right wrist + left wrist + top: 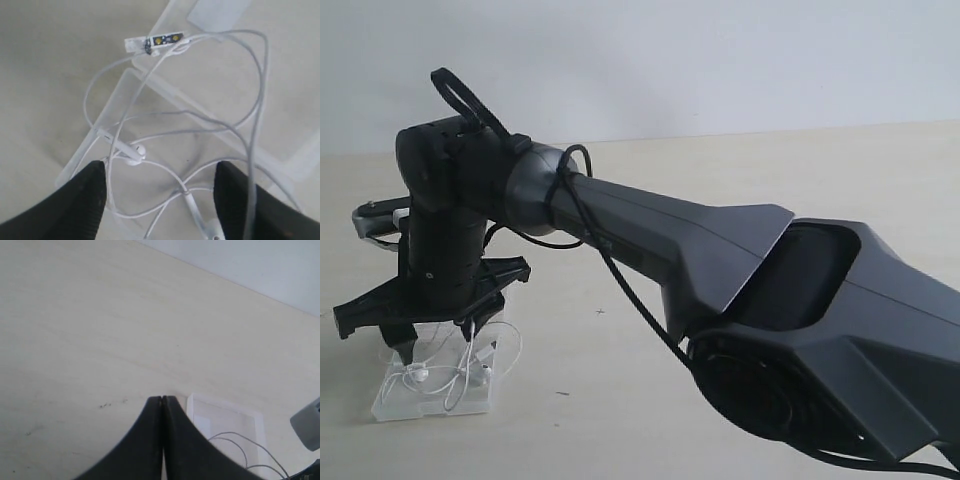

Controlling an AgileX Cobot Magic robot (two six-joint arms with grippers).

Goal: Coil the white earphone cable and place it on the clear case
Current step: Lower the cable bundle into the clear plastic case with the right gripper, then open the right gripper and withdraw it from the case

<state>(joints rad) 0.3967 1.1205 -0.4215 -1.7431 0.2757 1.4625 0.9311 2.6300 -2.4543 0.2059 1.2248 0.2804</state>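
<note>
Pale wooden table (740, 180), white wall (670, 60).

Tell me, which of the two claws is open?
The right gripper, above the white earphone cable, jaws wide apart; the left gripper is shut.

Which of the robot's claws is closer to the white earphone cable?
Right. The right gripper is open directly over the white earphone cable; the left gripper, shut, sits beside the clear case.

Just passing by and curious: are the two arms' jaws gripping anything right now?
Left gripper: jaws shut, nothing between them.
Right gripper: jaws open, over the white earphone cable and the clear case.
</note>
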